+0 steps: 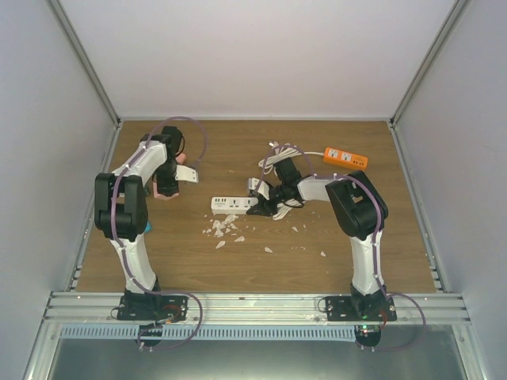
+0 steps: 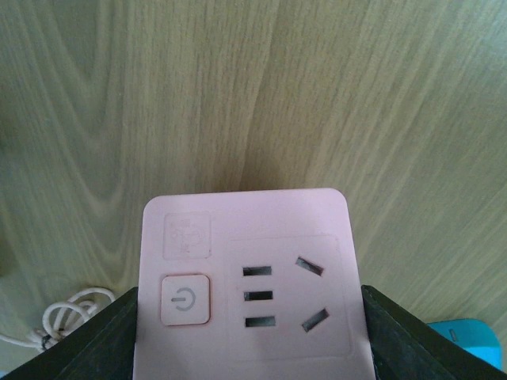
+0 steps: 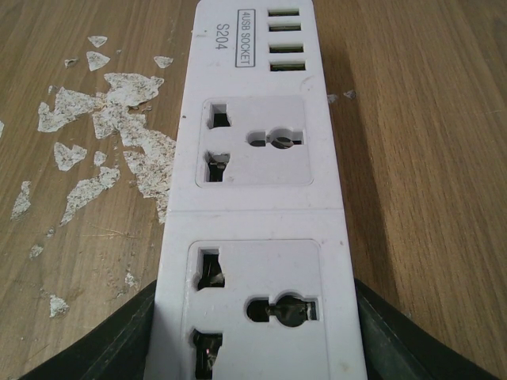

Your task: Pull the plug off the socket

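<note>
On the left side of the brown wood-grain table (image 1: 238,134), the left end effector (image 2: 250,317) is closed on a pale pink square socket adaptor (image 2: 245,277), its two dark fingers (image 2: 103,340) pressing against the adaptor's opposite sides. The adaptor's face is towards the wrist camera, showing a round-cornered power button at its left and slotted pin holes at its right. The left wrist view also shows a thin coiled white cord (image 2: 67,313) on the wood at lower left and the corner of a bright blue object (image 2: 469,336) at lower right. The adaptor is held well apart from the long white plastic power strip (image 3: 253,158), which lies flat near the middle of the table with a scatter of small white flakes (image 1: 224,229) just in front of it and along its left side. The strip carries a row of USB ports at its far end and two multi-pin outlets along its length. The right end effector (image 3: 257,324) grips the strip's near end, one dark finger (image 3: 119,340) on each long edge. Behind the right arm lies a bundle of white cable (image 1: 277,154), and to its right, near the table's far right corner, an orange rectangular power strip (image 1: 345,157).
</note>
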### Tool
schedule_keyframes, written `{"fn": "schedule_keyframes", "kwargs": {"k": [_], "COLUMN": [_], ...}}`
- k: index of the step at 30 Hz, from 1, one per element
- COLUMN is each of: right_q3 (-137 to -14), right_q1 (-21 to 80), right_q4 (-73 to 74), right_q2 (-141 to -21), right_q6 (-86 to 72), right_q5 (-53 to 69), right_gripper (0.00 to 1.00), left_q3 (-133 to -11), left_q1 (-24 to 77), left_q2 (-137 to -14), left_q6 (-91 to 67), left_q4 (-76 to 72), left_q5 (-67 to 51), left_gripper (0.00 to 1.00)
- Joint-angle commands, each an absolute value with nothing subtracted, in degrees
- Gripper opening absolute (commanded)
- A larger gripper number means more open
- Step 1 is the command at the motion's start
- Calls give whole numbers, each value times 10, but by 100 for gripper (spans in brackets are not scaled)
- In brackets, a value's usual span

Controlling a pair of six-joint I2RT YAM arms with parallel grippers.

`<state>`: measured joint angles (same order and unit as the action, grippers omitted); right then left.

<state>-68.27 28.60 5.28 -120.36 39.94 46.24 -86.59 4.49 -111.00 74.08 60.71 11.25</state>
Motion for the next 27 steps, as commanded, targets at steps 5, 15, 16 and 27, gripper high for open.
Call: {"fn": "schedule_keyframes", "kwargs": {"k": [5, 15, 16, 27], "right_q3": [-679, -686, -688, -730], "right_q1": [284, 282, 281, 279], "right_q4": [72, 78, 80, 154], "right_q2": [-1223, -1222, -1221, -1209], "right_q6": [379, 379, 379, 421], "right_q5": [412, 417, 419, 440], "right_gripper": [32, 46, 50, 77], "left_q3": [-893, -930, -933, -976], "left_q1": [65, 71, 71, 71], "left_q2": [-1161, -1171, -1170, -1175], "left_q6": [717, 691, 689, 638], "left_q4": [600, 632, 634, 642], "left_q5": [119, 75, 72, 23], "left_gripper": [68, 91, 93, 99]}}
